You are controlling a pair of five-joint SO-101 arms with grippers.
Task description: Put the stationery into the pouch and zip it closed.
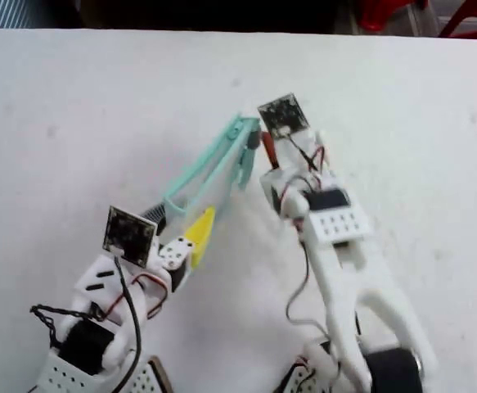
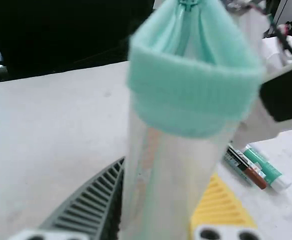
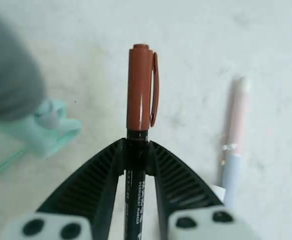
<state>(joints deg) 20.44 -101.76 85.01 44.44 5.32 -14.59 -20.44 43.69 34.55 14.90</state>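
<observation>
The white table point(image 1: 74, 106) carries both arms, which come in from its near edge. The left arm point(image 1: 99, 327) rises from the near-left corner and the right arm point(image 1: 344, 262) from the near edge right of centre. The pouch point(image 1: 213, 168), clear-bodied with mint-green trim, is at about the middle of the table and slants from the left gripper point(image 1: 177, 221) up toward the far edge. That gripper's grey and yellow fingers pinch the pouch's near end between them. Whether the pouch's lower edge touches the table cannot be told. The right gripper point(image 3: 135, 145) sits just beside the pouch's far end. Its black fingers are pressed onto the dark barrel of a brown-capped pen point(image 3: 139, 90), whose cap sticks out past the fingertips. In the left wrist view, a green marker point(image 2: 266, 170) with a white end and a dark pen point(image 2: 243, 167) with a red-brown end lie side by side on the table, near the right gripper. In the right wrist view, a pale pen point(image 3: 234, 135) lies on the table beside the held pen, apart from it.
</observation>
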